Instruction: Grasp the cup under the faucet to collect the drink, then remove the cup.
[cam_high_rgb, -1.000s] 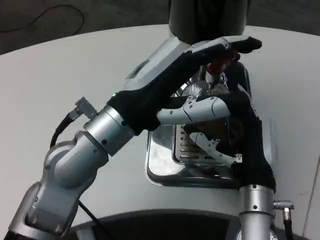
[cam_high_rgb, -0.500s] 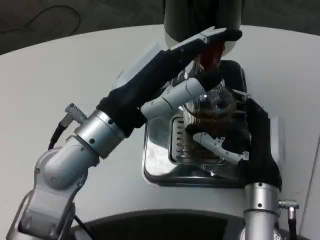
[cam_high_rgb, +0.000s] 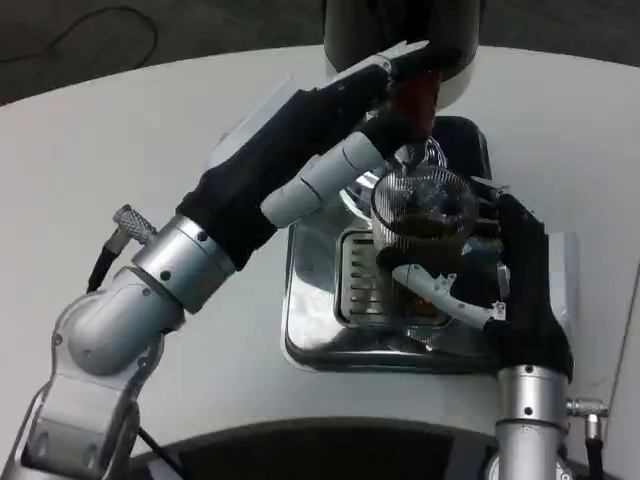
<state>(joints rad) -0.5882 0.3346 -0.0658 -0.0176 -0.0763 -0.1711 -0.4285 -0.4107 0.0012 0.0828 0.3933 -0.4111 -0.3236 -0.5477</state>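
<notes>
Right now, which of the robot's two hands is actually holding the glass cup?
The right hand: its fingers wrap around the cup over the metal drip tray. The left hand instead reaches up to the red faucet lever.

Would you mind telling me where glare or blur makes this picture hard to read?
Head view: bright reflections on the steel drip tray and the ribbed clear cup held by the right robot hand; the left robot hand at the red tap handle looks slightly soft.
</notes>
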